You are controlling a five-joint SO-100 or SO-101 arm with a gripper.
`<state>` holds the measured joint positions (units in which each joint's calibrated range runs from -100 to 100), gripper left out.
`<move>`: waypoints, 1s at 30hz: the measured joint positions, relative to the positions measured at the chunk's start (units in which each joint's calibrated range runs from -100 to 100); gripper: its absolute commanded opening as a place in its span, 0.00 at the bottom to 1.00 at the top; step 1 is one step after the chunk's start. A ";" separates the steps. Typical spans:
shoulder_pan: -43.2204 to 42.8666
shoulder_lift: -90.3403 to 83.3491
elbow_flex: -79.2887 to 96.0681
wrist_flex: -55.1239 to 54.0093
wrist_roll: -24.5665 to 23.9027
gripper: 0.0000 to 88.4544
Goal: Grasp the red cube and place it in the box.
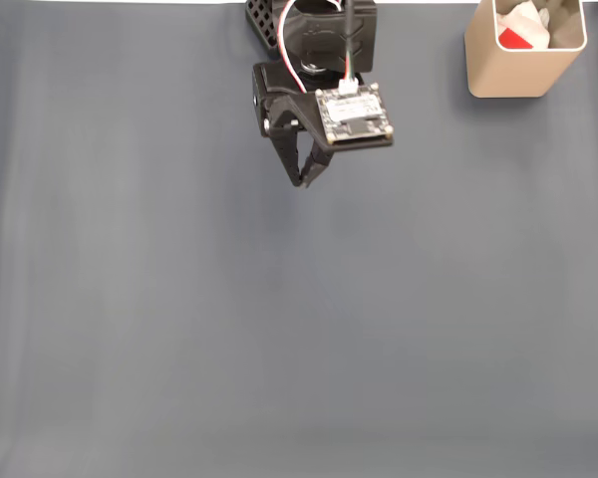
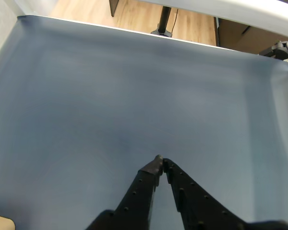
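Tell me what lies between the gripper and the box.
Nothing: in the fixed view, bare grey mat separates the gripper from the box.

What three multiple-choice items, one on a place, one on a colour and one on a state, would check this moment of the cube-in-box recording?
1. Where is the red cube in the fixed view?
A. On the cloth below the tool
B. Inside the box
C. Between the tool's fingers

2. What colour is the cloth that covers the table?
A. Grey-blue
B. Green
C. Yellow

3. How does the tool stand?
A. Wide open
B. Shut on the cube
C. Shut, holding nothing

Answers:
1 B: red shows within the rim of the beige box at the top right of the fixed view.
2 A: the cloth is a plain grey-blue in both views.
3 C: in the wrist view the tool has its fingertips meeting with nothing between them, and in the fixed view the tool comes to a closed point.
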<state>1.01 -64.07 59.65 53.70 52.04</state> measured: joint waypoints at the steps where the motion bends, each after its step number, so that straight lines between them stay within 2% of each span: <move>1: 0.23 -1.78 2.19 -0.65 -0.24 0.00; 16: 0.98 -25.59 28.69 -2.03 -3.17 0.00; 30: -1.05 -35.31 38.89 0.65 -3.76 0.00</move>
<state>-0.04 -99.38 98.54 54.35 48.28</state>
